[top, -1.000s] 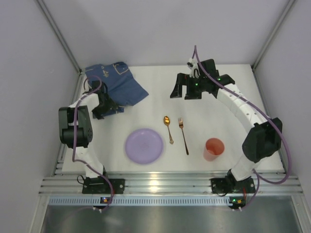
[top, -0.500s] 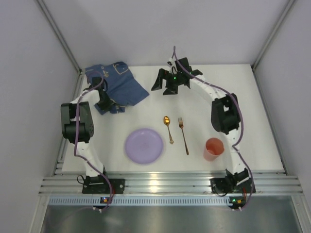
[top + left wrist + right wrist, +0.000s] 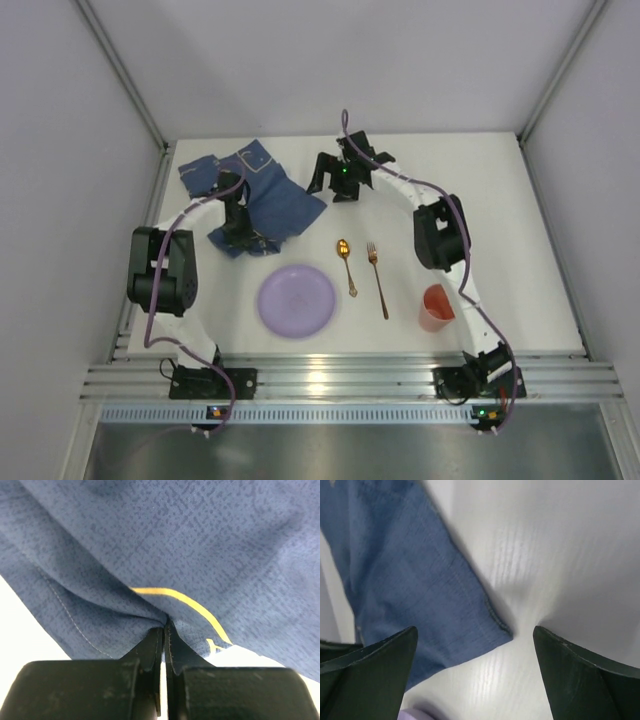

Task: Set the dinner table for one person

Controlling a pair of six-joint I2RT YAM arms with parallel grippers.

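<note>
The dark blue cloth placemat (image 3: pixel 260 198) lies rumpled at the back left of the white dinner table (image 3: pixel 500 210). My left gripper (image 3: pixel 243 240) is shut on the placemat's near edge; the left wrist view shows the cloth (image 3: pixel 165 555) pinched between the fingers. My right gripper (image 3: pixel 325 188) is open and empty, hovering just right of the placemat's corner (image 3: pixel 505 630). A lilac plate (image 3: pixel 296 300), a copper spoon (image 3: pixel 346 264), a copper fork (image 3: pixel 377 278) and an orange cup (image 3: pixel 437 306) stand along the near half.
Grey walls enclose the table on three sides. A ribbed aluminium rail (image 3: pixel 340 382) runs along the near edge between the arm bases. The plate's rim (image 3: pixel 415 714) shows at the bottom of the right wrist view.
My left gripper has pulled the placemat toward the table's middle, spreading it. My right arm has swung left and folded, bringing its gripper beside the placemat's corner.
</note>
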